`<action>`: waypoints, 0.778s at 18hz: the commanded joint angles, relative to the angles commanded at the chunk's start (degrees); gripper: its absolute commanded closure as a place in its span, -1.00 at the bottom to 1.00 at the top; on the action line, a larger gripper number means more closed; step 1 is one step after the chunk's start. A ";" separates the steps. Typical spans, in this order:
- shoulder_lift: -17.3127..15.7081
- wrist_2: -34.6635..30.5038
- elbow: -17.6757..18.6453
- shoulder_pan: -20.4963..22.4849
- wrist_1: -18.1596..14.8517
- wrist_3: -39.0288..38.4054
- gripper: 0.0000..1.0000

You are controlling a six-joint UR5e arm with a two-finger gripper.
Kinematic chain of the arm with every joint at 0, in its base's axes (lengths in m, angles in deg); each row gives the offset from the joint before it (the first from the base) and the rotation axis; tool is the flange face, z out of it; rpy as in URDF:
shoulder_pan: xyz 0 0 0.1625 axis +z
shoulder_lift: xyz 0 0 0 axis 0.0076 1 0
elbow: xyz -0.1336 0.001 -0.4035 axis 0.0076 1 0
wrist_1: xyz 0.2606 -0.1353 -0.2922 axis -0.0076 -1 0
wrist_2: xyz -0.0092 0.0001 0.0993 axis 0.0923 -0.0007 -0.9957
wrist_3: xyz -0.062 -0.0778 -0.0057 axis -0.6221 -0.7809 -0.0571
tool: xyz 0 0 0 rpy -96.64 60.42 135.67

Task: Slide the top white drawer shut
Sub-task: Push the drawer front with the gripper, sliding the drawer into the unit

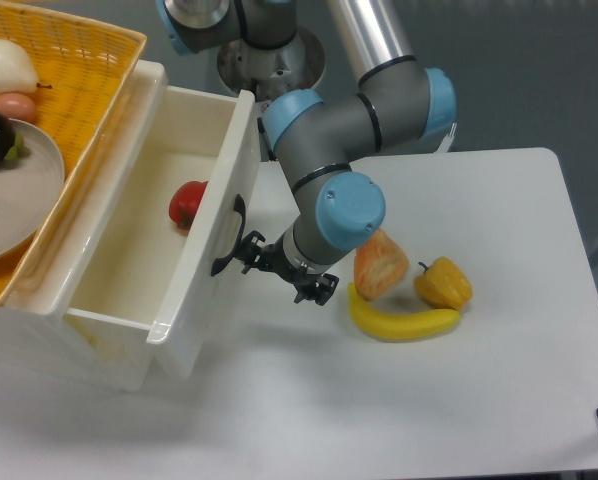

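The top white drawer (pixel 139 250) stands pulled out from the cabinet toward the right, with its front panel tilted and a curved black handle (pixel 229 238) on it. A red pepper (pixel 186 203) lies inside, near the front panel. My gripper (pixel 282 271) is low at the right of the panel, with its left black finger (pixel 251 252) against the handle. The gripper's black fingers show below the grey and blue wrist, and it is open.
A yellow wicker basket (pixel 89 60) with a plate and fruit sits on top of the cabinet at the left. On the table to the right of the gripper lie an orange fruit slice (pixel 381 264), a banana (pixel 404 323) and a yellow pepper (pixel 444 283).
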 joint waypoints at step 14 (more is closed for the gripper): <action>-1.23 0.61 0.09 -4.22 -0.62 -0.88 -1.00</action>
